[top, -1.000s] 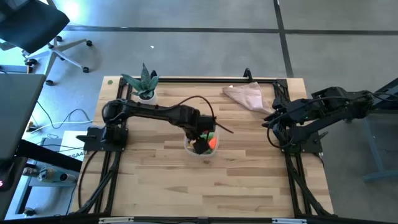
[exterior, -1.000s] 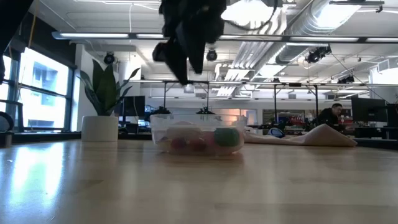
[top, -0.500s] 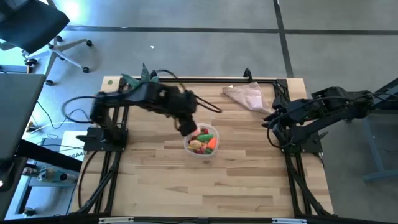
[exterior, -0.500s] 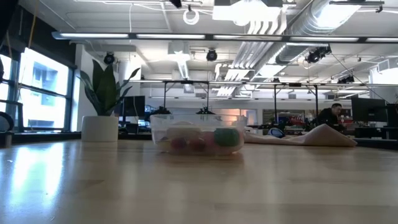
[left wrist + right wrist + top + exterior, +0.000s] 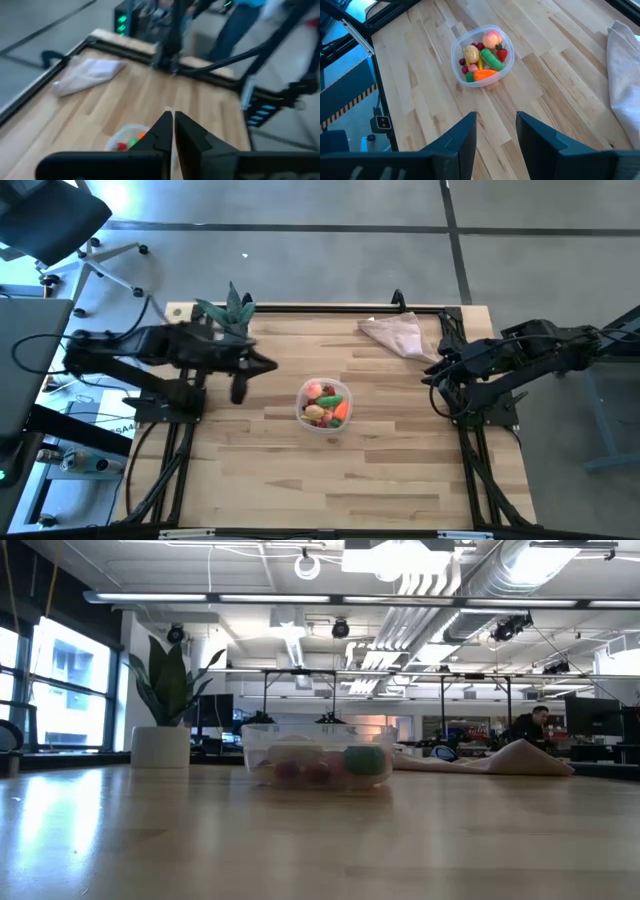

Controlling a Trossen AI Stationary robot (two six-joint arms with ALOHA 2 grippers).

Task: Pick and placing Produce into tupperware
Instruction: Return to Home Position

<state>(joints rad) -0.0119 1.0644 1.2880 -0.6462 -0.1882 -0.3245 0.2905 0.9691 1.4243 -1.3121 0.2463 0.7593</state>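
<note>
Wooden table point(image 5: 400, 460), left hand point(image 5: 173, 119) closed near plant point(image 5: 236, 310), right hand point(image 5: 496, 122) parted

Your robot is two matte black arms. On the left of the overhead frame, the left arm point(image 5: 160, 350) is a chain of rounded, boxy segments, with a thin black cable point(image 5: 35, 342) looping off its far-left end. On the right, the right arm point(image 5: 530, 352) has the same dark, knuckled links. Each rises from a black base point(image 5: 165, 402) set on black frame rails. At bottom centre of the left wrist frame, the left gripper point(image 5: 172, 117) shows two black wedge-shaped fingers tapering to points. At bottom centre of the right wrist frame, the right gripper point(image 5: 496, 116) shows two broad, flat, dark grey fingers with squared edges.
</note>
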